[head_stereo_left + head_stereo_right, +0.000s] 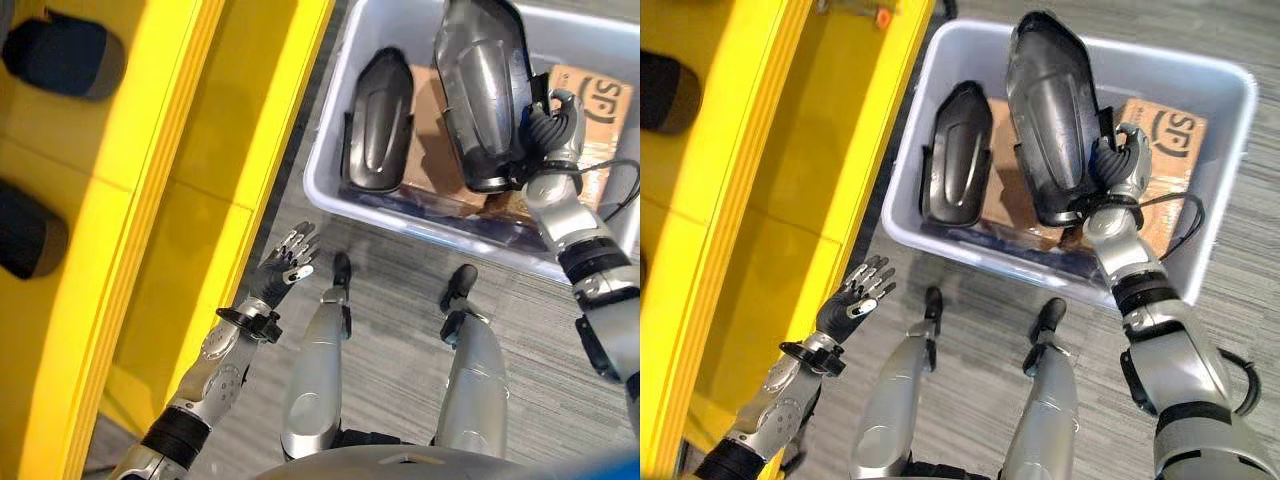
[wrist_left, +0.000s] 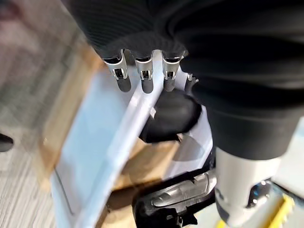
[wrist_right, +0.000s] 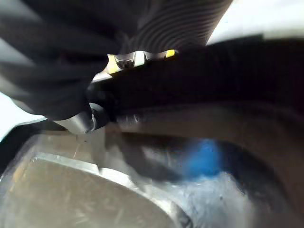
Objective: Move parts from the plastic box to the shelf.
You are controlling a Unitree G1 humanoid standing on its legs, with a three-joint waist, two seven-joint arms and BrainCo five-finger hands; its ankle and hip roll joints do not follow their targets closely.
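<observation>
Right hand (image 1: 1123, 160) grips the big black part (image 1: 1050, 120), tilted up above the plastic box (image 1: 1230, 150). A smaller part (image 1: 955, 160) lies inside. Left hand (image 1: 855, 298) hangs spread beside the yellow shelf (image 1: 790, 200). Both parts remain to shelve.

The shelf (image 1: 140, 200) is bright yellow. The plastic box (image 1: 1230, 150) is pale grey-white. Two glossy black moulded parts, one large (image 1: 1050, 120) and one smaller (image 1: 955, 165), lie over brown cardboard (image 1: 1170, 150) with dark print. The floor (image 1: 400, 300) is grey with fine streaks.
</observation>
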